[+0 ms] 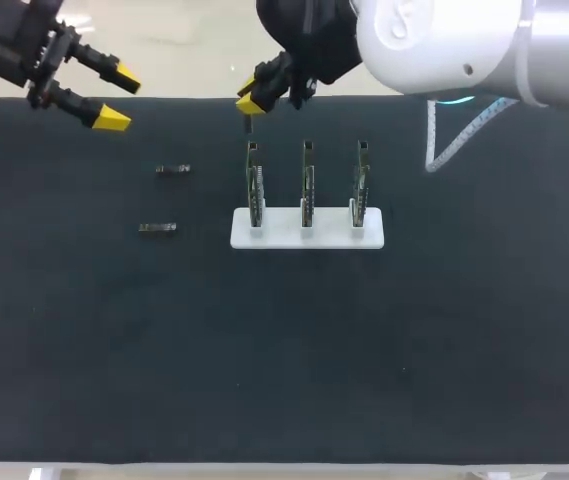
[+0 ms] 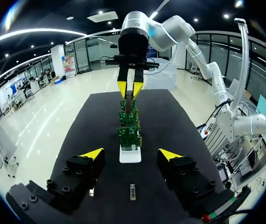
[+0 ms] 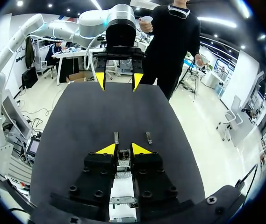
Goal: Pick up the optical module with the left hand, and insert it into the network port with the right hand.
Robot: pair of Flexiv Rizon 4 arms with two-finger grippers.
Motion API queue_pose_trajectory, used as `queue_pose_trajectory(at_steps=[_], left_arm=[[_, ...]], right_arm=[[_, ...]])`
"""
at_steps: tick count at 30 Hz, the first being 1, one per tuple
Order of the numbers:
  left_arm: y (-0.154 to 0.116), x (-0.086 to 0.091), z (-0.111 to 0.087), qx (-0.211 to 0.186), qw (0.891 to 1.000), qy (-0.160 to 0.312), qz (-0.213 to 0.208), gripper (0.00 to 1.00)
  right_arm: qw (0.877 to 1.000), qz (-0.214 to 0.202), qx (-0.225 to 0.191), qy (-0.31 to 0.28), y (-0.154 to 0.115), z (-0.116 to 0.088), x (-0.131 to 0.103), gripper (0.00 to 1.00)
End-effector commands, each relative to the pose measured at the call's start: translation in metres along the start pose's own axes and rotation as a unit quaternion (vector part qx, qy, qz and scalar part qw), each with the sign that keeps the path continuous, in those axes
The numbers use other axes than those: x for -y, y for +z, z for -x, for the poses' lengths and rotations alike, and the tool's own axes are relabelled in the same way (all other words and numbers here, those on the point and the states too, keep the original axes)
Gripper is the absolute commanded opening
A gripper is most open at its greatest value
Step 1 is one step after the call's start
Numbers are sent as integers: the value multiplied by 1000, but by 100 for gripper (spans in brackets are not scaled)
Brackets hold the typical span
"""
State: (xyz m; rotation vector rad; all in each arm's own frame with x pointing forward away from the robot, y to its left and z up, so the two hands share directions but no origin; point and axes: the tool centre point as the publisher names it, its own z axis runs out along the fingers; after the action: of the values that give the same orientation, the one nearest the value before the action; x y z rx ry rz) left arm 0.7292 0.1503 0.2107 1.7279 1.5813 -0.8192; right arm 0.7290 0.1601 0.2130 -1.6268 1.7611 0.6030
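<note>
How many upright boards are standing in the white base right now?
3. They stand in a row in the white base: the left board, the middle board and the right board. None looks hidden.

A counter (image 1: 284, 350) covered in matte black fills the head view, evenly lit and without hard shadows. A few tiny pale specks dot it. A thin pale strip runs along its near edge.

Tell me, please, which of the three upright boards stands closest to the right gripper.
The end board on the side of the two loose modules: the right gripper hangs just beyond its top, while the other two stand farther along the white base.
</note>
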Motion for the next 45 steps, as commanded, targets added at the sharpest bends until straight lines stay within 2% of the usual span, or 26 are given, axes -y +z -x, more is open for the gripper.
queue_pose_trajectory(at_steps=[1,13,28,45], left_arm=[[0,0,0,-2,1000,0,0,100],[0,0,0,-2,1000,0,0,100],[0,0,0,-2,1000,0,0,100],[0,0,0,-2,1000,0,0,100]], right_arm=[[1000,4,5,-1,9,-4,6,0],[1000,6,6,8,17,-15,16,0],[1000,22,12,16,17,-19,18,0],[999,20,20,15,23,-27,17,0]])
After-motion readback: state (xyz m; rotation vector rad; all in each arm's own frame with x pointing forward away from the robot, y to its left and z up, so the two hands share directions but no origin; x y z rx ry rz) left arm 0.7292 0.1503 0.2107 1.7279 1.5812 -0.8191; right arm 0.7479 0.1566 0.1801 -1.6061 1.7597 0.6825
